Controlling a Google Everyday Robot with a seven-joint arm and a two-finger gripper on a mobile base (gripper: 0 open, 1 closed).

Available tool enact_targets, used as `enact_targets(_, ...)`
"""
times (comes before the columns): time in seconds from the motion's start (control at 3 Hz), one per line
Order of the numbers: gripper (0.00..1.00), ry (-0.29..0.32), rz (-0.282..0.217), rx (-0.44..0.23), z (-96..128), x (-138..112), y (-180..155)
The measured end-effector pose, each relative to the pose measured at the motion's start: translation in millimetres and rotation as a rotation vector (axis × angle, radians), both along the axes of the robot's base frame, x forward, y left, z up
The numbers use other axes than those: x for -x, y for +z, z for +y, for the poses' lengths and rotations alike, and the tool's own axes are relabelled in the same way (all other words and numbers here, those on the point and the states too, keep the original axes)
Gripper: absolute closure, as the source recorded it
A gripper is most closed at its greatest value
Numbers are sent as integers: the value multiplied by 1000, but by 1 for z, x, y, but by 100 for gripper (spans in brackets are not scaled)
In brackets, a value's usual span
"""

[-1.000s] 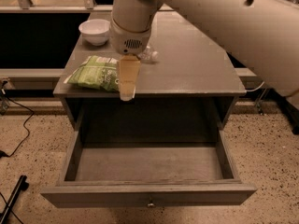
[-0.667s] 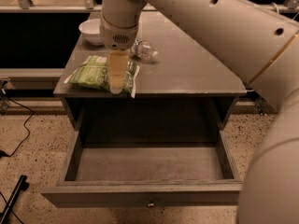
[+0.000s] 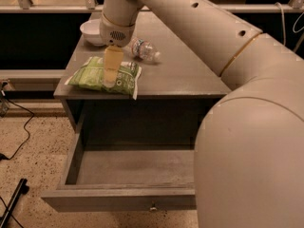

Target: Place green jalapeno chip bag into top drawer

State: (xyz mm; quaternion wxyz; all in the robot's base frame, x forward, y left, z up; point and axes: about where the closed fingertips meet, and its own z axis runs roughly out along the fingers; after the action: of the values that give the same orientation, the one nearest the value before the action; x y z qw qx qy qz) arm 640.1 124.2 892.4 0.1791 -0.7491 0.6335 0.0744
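Note:
The green jalapeno chip bag (image 3: 84, 75) lies flat on the front left of the grey cabinet top (image 3: 180, 77), one corner hanging over the front edge. My gripper (image 3: 110, 79) points down at a slant over the middle of the bag, its tip at or just above the bag's surface. The top drawer (image 3: 118, 199) is pulled fully open below the cabinet top. Its inside is bare and its small metal knob (image 3: 153, 206) shows on the front panel. My arm hides the drawer's right side.
A white bowl (image 3: 91, 31) stands at the back left of the cabinet top. A clear plastic water bottle (image 3: 145, 49) lies on its side behind the bag. Black cables (image 3: 19, 137) run over the speckled floor on the left.
My gripper has moved left from the cabinet's front edge to over the middle of the chip bag. My arm now fills the right of the view. The bag and drawer have not moved.

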Motion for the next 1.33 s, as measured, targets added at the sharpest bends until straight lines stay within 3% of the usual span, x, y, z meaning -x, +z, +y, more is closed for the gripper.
enact_targets(0.33,0,0,0,0,0,0,0)
enact_targets(1.33,0,-42,85,68,1,-16,-37)
